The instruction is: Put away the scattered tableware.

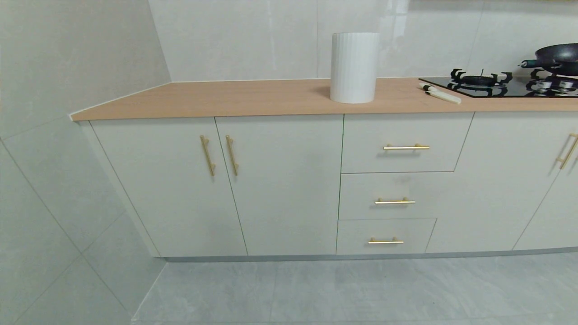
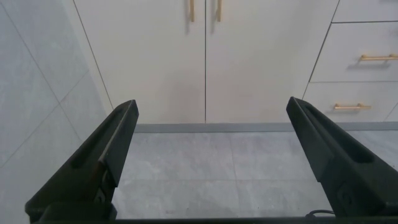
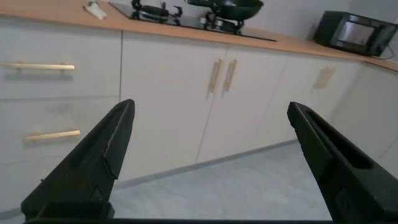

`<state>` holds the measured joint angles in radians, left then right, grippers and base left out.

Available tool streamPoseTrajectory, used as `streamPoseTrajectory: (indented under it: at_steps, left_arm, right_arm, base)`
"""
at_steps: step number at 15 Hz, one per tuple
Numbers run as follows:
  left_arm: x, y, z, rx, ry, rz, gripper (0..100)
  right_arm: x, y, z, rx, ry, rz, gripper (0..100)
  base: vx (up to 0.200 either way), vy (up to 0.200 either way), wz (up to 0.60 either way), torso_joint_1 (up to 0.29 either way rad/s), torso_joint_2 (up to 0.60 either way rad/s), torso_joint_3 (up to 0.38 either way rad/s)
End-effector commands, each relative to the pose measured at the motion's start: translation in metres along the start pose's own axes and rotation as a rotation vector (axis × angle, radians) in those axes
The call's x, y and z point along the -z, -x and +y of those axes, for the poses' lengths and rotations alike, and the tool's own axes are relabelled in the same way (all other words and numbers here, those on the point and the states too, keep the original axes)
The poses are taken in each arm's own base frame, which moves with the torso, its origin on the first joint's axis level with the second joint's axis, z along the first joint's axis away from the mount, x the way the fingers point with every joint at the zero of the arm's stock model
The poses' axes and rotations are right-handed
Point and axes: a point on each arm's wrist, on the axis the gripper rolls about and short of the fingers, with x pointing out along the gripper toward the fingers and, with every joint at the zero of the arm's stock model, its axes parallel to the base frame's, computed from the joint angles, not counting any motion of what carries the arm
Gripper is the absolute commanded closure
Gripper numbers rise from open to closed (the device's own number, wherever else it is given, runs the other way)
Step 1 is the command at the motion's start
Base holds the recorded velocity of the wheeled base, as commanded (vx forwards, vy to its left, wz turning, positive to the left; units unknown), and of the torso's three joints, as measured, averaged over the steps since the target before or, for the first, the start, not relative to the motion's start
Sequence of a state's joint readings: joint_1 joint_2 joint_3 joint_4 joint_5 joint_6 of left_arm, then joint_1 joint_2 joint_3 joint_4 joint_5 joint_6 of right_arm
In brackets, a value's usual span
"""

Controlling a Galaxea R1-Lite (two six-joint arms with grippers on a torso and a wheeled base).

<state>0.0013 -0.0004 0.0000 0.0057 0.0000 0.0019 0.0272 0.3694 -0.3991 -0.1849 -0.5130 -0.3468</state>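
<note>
Utensil: 1 pale-handled utensil [image 1: 440,94] shows, though I cannot tell whether it is a single piece or 2 lying together. In the head view it lies flat on the wooden countertop [image 1: 226,97] at the upper right of the frame, just beside the near-left corner of the gas hob [image 1: 496,88].
Holder: 1 white ribbed cylindrical holder [image 1: 354,67] stands upright on the countertop at upper centre, left of the utensil and apart from it.
Hob: 2 burners, with 1 black pan [image 1: 560,56] on the one at the far upper right.
Cabinet fronts: 2 doors [image 1: 162,180] at centre left and 3 stacked drawers [image 1: 406,144] at centre right; 6 gold bar handles are in sight in all.
Left gripper [image 2: 211,104]: 2 dark fingers spread wide apart, nothing between them; beyond the gap lie grey floor tiles [image 2: 205,168] and the cabinet base.
Right gripper [image 3: 211,106]: 2 fingers likewise parted wide and holding nothing.
Utensil versus jaws: in the right wrist view the utensil [image 3: 94,9] sits on the counter well beyond the fingers, outside the gap between them, touching neither.
Other: 1 black microwave [image 3: 351,31] stands farther along the counter past the hob.
</note>
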Motion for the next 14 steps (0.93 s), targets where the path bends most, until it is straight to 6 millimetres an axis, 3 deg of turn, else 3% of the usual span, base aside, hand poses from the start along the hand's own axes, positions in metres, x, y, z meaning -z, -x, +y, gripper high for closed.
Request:
streamPoseTrajectory:
  at_steps: [1,2,4,10,14]
  left_arm:
    - [0.0,0.0,0.0,0.0,0.0,0.001,0]
    - [0.0,0.0,0.0,0.0,0.0,0.001,0]
    - [0.0,0.0,0.0,0.0,0.0,0.001,0]
    - [0.0,0.0,0.0,0.0,-0.001,0.001,0]
    - [0.0,0.0,0.0,0.0,0.0,0.001,0]
  right_arm:
    - [0.031,0.049,-0.018,0.043,-0.039,-0.082,0]
    - [0.041,0.057,-0.018,0.044,-0.032,-0.075,0]
    - [0.062,0.051,-0.006,0.011,-0.049,-0.022,0]
    - [0.117,0.039,0.029,-0.363,-0.114,0.041,0]
    - [0.119,0.04,0.032,-0.458,-0.215,0.049,0]
  base:
    - [0.0,0.0,0.0,0.0,0.0,0.0]
    - [0.0,0.0,0.0,0.0,0.0,0.0]
    - [0.0,0.0,0.0,0.0,0.0,0.0]
    - [0.0,0.0,0.0,0.0,0.0,0.0]
    - [0.0,0.0,0.0,0.0,0.0,0.0]
